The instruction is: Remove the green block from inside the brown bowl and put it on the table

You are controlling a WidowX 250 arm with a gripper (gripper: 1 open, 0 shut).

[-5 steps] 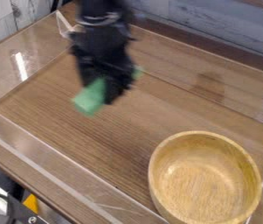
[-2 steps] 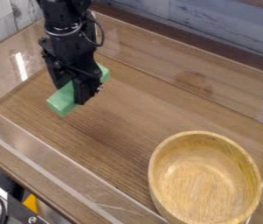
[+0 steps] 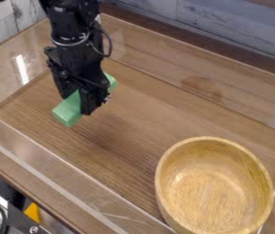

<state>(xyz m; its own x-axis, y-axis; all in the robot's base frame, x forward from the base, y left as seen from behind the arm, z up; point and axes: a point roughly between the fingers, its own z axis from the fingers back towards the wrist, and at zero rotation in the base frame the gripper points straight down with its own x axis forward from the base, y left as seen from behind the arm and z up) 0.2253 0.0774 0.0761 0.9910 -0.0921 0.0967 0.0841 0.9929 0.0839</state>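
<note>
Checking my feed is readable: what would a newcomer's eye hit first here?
The dark gripper at upper left, its jaws on the bright green block over the brown table. Then the big pale wooden bowl at lower right, with nothing in it.

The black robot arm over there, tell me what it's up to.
The black robot arm has the small flat green block in its black gripper, over the far left part of the brown wooden table. The large round light-wood bowl, which the block is meant to come out of, sits near the front right with nothing in it. The block looks close to the tabletop, though whether it touches is hard to tell.
</note>
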